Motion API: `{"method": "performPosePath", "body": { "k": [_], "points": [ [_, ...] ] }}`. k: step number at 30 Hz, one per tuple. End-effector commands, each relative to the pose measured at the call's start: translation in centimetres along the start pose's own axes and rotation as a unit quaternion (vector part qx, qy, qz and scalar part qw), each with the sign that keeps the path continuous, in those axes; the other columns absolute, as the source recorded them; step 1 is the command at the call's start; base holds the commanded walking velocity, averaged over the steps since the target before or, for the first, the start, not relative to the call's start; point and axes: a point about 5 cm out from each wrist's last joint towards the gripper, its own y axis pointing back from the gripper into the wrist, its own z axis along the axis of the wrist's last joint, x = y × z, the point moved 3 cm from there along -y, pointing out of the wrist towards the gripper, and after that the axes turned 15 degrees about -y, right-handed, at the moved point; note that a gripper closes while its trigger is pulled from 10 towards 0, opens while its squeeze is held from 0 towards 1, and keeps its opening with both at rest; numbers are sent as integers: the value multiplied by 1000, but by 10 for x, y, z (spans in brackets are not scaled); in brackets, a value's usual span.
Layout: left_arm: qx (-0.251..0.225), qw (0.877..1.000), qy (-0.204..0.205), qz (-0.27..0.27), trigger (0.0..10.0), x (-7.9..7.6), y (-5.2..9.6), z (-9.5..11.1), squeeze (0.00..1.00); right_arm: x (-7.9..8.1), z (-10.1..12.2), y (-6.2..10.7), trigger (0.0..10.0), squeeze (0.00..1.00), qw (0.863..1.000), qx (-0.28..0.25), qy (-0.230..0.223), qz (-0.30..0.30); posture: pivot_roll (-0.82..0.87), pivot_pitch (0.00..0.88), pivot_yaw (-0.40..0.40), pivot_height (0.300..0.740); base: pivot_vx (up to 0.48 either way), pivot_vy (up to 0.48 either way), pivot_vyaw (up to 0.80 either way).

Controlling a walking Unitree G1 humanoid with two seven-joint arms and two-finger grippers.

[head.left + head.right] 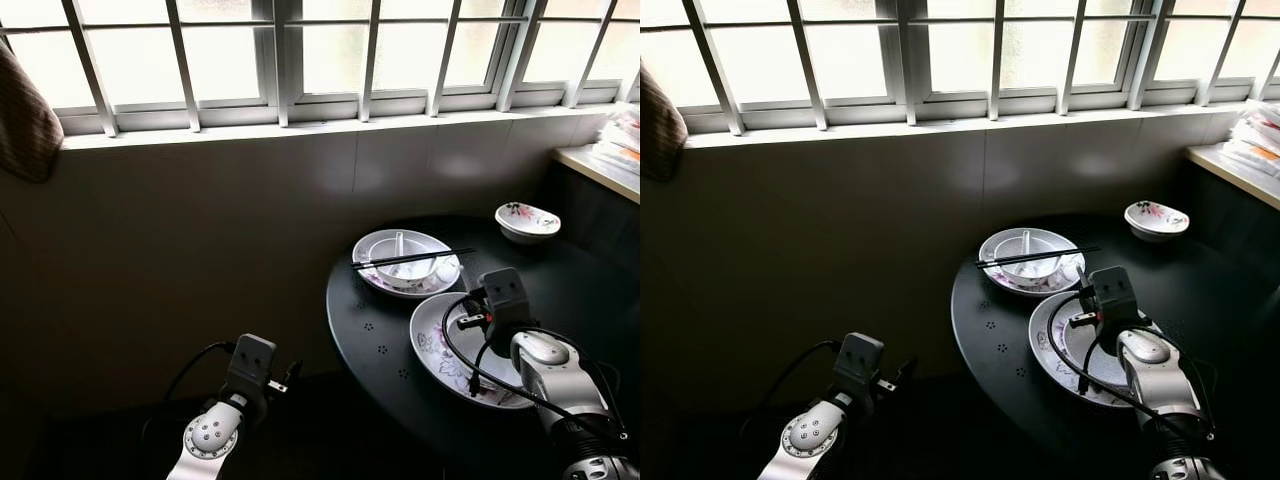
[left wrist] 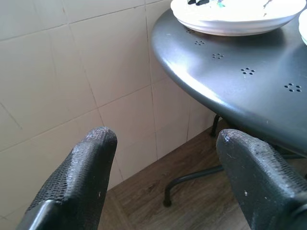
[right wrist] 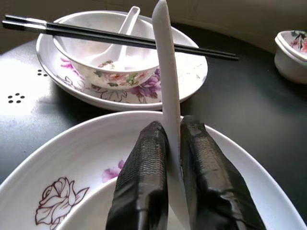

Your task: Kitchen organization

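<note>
Right end effector [image 3: 171, 191] pinches a white spoon [image 3: 166, 91] upright above the near plate [image 3: 72, 163].

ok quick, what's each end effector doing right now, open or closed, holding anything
Left end effector: open, holding nothing, low beside the round table.
Right end effector: shut on a white spoon, above the near plate.

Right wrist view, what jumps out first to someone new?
The right tool, shut on a white spoon standing upright over a flowered plate. Beyond it, black chopsticks lie across a floral bowl holding another spoon on the round black table.
</note>
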Motion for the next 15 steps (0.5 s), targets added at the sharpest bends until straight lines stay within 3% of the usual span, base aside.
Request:
{"method": "performPosePath", "body": {
  "k": [1,6,11,15],
  "points": [
    [-1,1000,4,3,10000,1,1,0,0,5,11,2,0,0,999,-39,21,-5,3,0,-22,740,0,0,0],
    [-2,1000,6,3,10000,2,1,1,0,26,36,9,0,0,990,-122,70,6,3,0,-22,740,0,0,0],
    [-4,1000,8,4,10000,2,0,2,0,40,48,14,0,0,982,-171,76,9,-1,0,-20,740,0,0,0],
    [-10,1000,12,10,10000,4,0,3,0,68,53,23,0,0,968,-221,110,47,3,0,-22,740,0,0,0]
  ]
}}
